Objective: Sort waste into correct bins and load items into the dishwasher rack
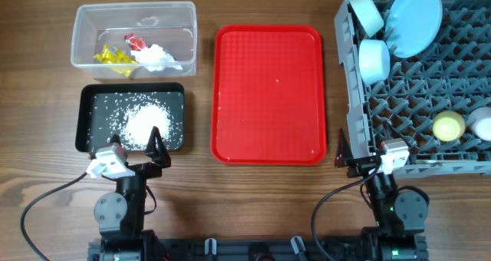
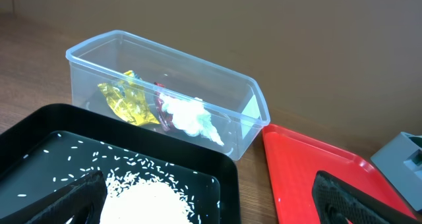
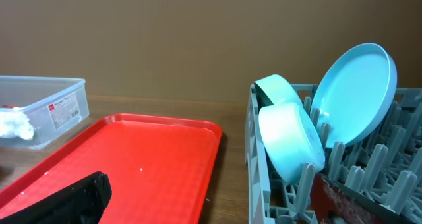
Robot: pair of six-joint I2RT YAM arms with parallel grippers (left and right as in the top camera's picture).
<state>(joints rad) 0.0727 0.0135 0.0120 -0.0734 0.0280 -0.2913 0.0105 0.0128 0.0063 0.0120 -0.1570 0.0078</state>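
The clear tub holds a yellow wrapper, a red wrapper and a white tissue; they also show in the left wrist view. The black tray holds a heap of rice grains. The grey rack holds the light blue plate upright, two pale bowls on edge and a yellow cup. A pale dish is cut off by the frame edge. My left gripper is open and empty over the black tray's near edge. My right gripper is open and empty at the rack's near left corner.
A flat red serving tray lies between the bins and the rack with only a few specks on it. The wooden table runs along the front, where both arm bases stand.
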